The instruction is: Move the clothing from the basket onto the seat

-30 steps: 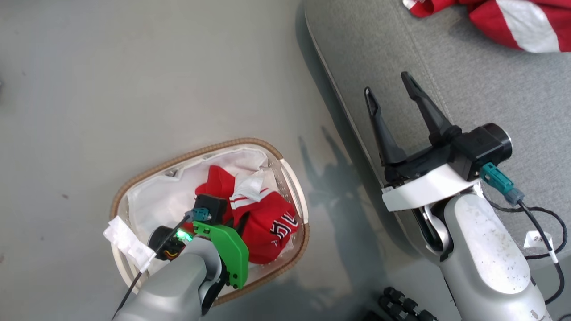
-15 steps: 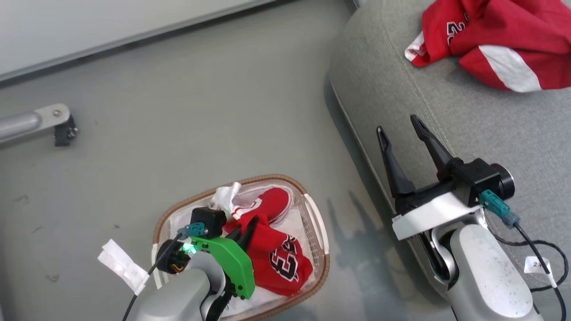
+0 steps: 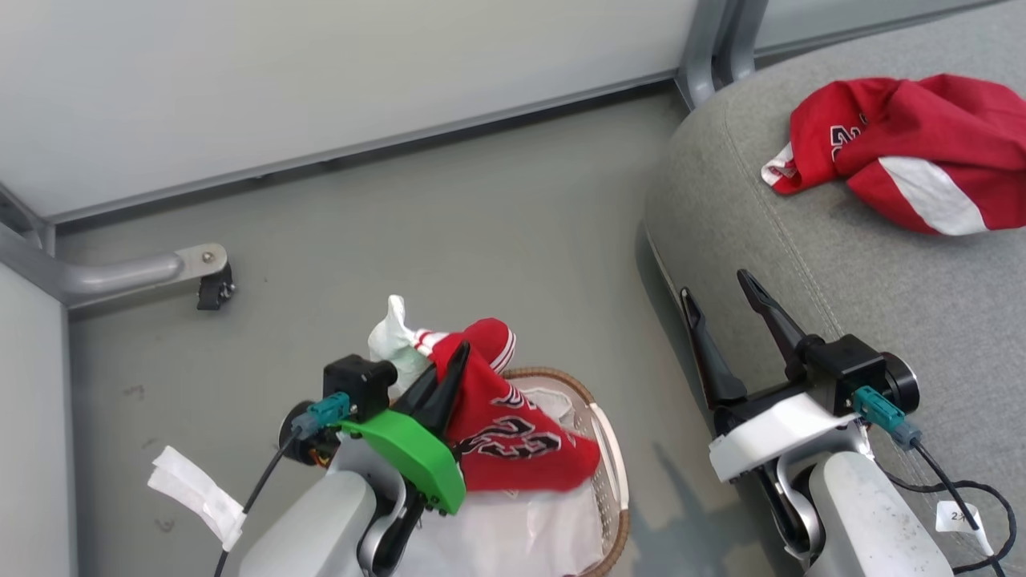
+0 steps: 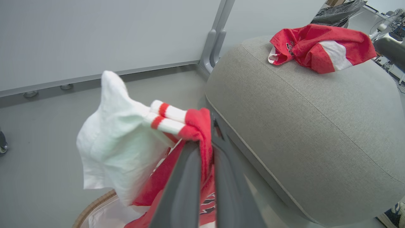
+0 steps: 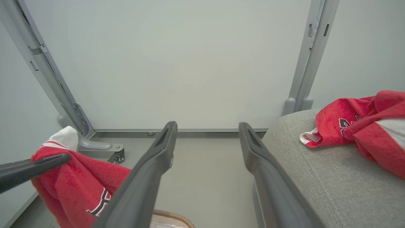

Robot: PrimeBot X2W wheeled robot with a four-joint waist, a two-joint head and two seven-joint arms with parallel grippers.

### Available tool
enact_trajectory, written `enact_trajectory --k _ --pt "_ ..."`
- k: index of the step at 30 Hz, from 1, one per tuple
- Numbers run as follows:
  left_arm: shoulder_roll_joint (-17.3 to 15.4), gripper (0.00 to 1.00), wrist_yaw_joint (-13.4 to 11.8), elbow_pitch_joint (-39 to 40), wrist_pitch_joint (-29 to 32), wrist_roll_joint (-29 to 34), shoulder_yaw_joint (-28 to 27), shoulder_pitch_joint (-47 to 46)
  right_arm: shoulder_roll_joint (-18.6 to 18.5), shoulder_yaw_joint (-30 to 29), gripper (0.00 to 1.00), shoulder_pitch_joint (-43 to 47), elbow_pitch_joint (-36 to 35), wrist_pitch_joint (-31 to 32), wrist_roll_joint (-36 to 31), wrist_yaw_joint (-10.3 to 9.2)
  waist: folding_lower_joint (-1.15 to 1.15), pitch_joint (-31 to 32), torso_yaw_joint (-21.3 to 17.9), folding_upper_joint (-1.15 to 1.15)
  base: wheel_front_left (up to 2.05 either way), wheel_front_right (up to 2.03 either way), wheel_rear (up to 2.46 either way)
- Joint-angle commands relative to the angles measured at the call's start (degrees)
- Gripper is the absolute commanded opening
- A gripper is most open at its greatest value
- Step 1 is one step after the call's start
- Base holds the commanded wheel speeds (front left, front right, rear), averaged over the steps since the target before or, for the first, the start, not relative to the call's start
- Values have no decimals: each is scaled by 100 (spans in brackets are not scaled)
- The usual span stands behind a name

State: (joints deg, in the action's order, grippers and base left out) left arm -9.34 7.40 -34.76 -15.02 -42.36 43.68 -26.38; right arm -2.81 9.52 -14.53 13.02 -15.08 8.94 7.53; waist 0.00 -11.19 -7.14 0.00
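My left gripper (image 3: 455, 358) is shut on a red piece of clothing (image 3: 513, 437) with white trim and black-and-white lettering, held up above the basket (image 3: 611, 449). In the left wrist view the fingers (image 4: 186, 180) pinch the red cloth (image 4: 197, 122), and a white part (image 4: 117, 142) hangs off to its left. A second red garment (image 3: 898, 152) lies crumpled on the grey seat (image 3: 842, 272). My right gripper (image 3: 713, 284) stands open and empty over the seat's near edge. Its wrist view shows the wide gap of the gripper (image 5: 208, 126) and the held cloth (image 5: 79, 180) at left.
A plain white sheet (image 3: 513, 529) lines the basket. A grey metal frame foot with a caster (image 3: 212, 287) stands on the floor at left, and pale wall panels with a grey post (image 3: 709, 48) close off the back. Grey floor separates the basket from the seat.
The head camera has tilted up, shifting the whole picture. My left gripper has lifted the red garment from the basket's bottom to above its rim. The right gripper stays open.
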Motion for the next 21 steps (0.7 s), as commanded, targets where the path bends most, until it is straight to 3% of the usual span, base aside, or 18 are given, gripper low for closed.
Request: enact_trajectory --k 1,9,21 --pt "1 0 17 161 -22 125 -134 45 -21 -5 100 111 16 -12 24 -7 0 271 140 0 0 0 0" --pt "7 0 17 1069 -22 605 -701 9 -21 39 100 326 97 -12 13 -8 0 516 184 0 0 0 0" --pt "49 0 17 1947 -22 963 -957 -335 -21 334 100 539 263 -12 -54 -8 0 690 283 0 0 0 0"
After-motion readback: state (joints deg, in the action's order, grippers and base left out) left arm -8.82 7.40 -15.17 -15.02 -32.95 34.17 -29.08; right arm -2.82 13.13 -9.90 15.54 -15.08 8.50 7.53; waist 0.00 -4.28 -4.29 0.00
